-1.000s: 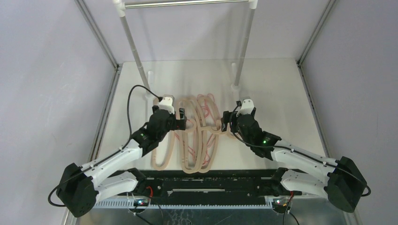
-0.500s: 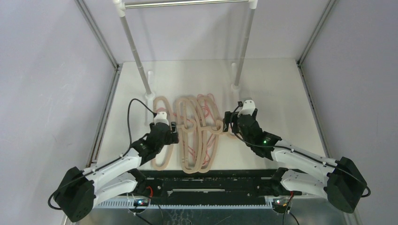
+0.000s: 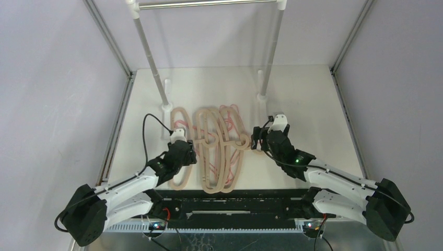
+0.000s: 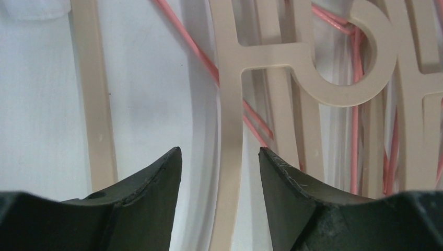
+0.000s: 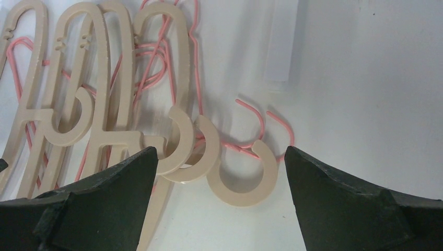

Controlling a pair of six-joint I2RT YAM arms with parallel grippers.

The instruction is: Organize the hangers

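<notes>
The hangers (image 3: 214, 151) lie in one overlapping heap at mid worktop (image 3: 308, 94), between the two arms. Behind them stands a rail (image 3: 209, 4) on two posts. The left post's white foot (image 3: 166, 107) sits just beside the heap's far left corner. The left fingers (image 4: 156, 183) stand half spread astride a beige bar (image 4: 229, 157), with a gap on each side and pink wire (image 4: 193, 47) crossing beneath it. The right fingers (image 5: 125, 178) gape wide over the hooks, holding nothing. Four beige hooks (image 5: 243, 178) and two pink hooks (image 5: 282, 128) show there; how many pink hangers there are cannot be told.
</notes>
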